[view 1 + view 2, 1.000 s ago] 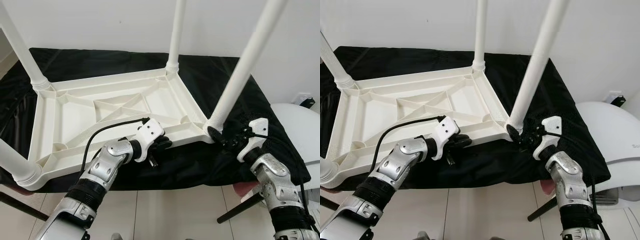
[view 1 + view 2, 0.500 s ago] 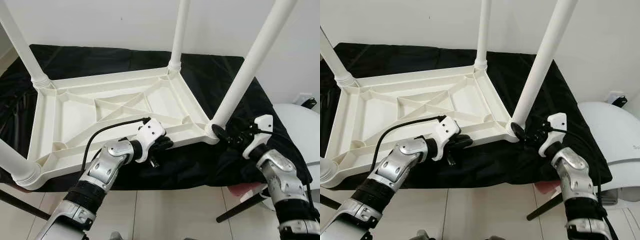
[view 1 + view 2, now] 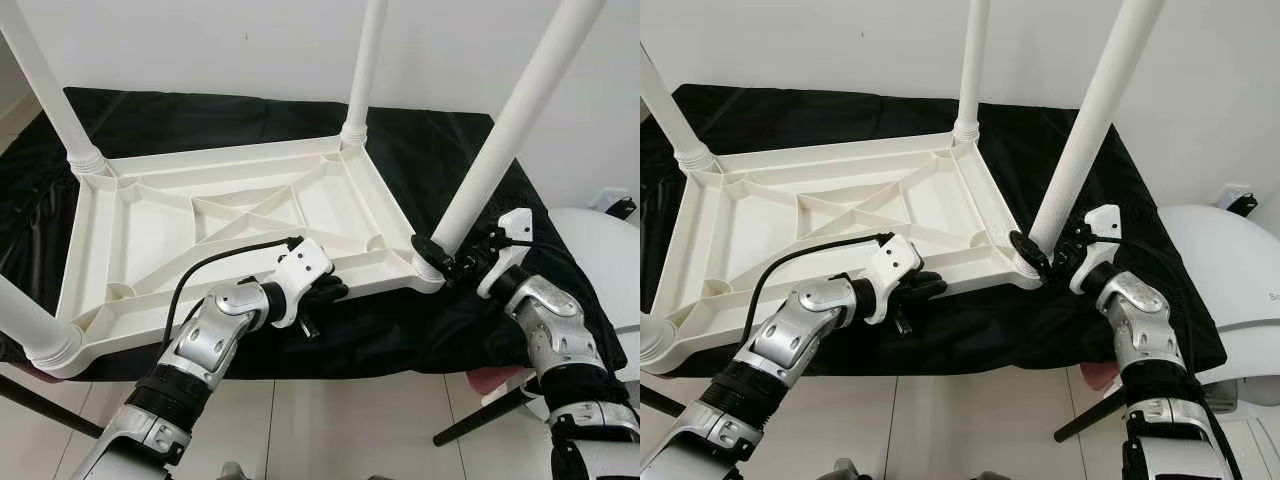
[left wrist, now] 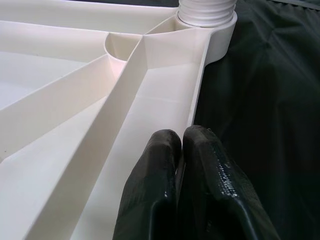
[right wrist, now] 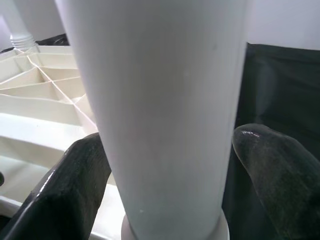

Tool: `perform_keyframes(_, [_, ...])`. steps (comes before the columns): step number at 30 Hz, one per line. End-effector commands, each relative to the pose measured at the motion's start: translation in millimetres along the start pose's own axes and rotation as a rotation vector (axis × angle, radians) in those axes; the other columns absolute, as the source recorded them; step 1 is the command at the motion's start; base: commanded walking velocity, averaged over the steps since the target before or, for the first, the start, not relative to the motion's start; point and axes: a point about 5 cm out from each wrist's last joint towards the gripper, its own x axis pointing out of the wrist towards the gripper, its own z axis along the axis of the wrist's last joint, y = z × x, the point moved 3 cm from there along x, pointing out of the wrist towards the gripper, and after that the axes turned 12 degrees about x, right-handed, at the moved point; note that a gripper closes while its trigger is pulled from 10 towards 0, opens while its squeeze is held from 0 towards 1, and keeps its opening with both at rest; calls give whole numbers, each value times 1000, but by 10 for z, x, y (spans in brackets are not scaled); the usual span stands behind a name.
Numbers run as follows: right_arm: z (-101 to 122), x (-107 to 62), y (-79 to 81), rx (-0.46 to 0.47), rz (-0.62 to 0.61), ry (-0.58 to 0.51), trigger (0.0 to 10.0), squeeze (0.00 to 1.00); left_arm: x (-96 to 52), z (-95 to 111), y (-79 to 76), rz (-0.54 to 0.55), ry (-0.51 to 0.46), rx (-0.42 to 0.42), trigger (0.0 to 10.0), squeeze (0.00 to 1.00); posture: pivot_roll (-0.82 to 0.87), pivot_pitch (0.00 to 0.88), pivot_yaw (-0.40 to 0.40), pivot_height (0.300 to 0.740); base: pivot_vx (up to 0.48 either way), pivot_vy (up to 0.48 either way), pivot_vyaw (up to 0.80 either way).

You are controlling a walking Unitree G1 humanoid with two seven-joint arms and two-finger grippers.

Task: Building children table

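The white plastic children's table (image 3: 230,215) lay upside down on a black cloth (image 3: 450,150), its ribbed underside facing up and all four legs already standing in their corner sockets. The right gripper (image 3: 462,262) sat at the base of the near right leg (image 3: 500,140), with one black finger (image 5: 75,185) on each side of the tube; they hugged the leg closely, though whether they truly pinched it could not be judged for certain from the wrist view. The corner socket lay directly below that gripper, and the rest of the tabletop stretched away from it toward the left arm.

The left gripper (image 3: 322,292) had its two fingers (image 4: 160,190) closed on the near rim of the tabletop, with the thin rim between them, apparently steadying it. The near right corner socket (image 4: 207,20) stood ahead of those fingertips along the rim.

Judging by this, assembly looked nearly finished: the legs were in, and what seemed left was seating or tightening this last leg, then turning the table upright.
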Motion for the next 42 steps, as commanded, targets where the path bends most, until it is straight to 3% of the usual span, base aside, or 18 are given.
perform_keyframes(1, [1, 4, -13, -18, 15, 16, 3882, 0, 29, -53, -111, -46, 22, -14, 10000, 0, -39, 30, -51, 740, 0, 0, 0])
perform_keyframes(3, [1, 10, -13, -20, 21, 20, 3882, 0, 30, -51, -110, -46, 23, -12, 10000, 0, -39, 30, -51, 740, 0, 0, 0])
perform_keyframes(4, [-2, 13, -18, -21, 25, 25, 0, 0, 32, -50, -107, -46, 24, -12, 10000, 0, -39, 29, -53, 740, 0, 0, 0])
perform_keyframes(13, [9, 5, -44, -21, 31, 19, 0, 0, 36, -44, -106, -41, 27, -15, 10000, 0, -37, 33, -56, 740, 0, 0, 0])
perform_keyframes(17, [11, 4, 14, 8, 25, -21, 0, 0, 36, -38, -105, -36, 25, -17, 10000, 0, -35, 37, -60, 740, 0, 0, 0])
perform_keyframes(18, [-5, 17, 123, 38, 6, -71, 0, 0, 36, -27, -106, -28, 21, -22, 10000, 0, -35, 40, -62, 740, 0, 0, 0])
perform_keyframes(22, [-25, 29, 248, 53, -6, -104, 0, 0, 36, -22, -111, -24, 19, -26, 10000, 0, -36, 44, -63, 740, 0, 0, 0])
perform_keyframes(23, [-39, 42, 317, 51, -18, -117, 10000, 0, 38, -20, -115, -22, 18, -30, 10000, 0, -35, 45, -64, 740, 0, 0, 0])
perform_keyframes(31, [-32, 86, 449, 27, -99, -176, 10000, 0, 47, -9, -124, -19, 14, -37, 10000, 0, -35, 50, -67, 740, 0, 0, 0])
perform_keyframes(36, [7, 120, 513, 12, -242, -231, 10000, 0, 59, 22, -128, -18, 7, -39, 10000, 0, -36, 53, -68, 740, 0, 0, 0])
perform_keyframes(42, [-86, 217, 663, 95, -387, -256, 10000, 0, 66, 39, -150, -22, -1, -46, 10000, 0, -39, 56, -65, 740, 0, 0, 0])
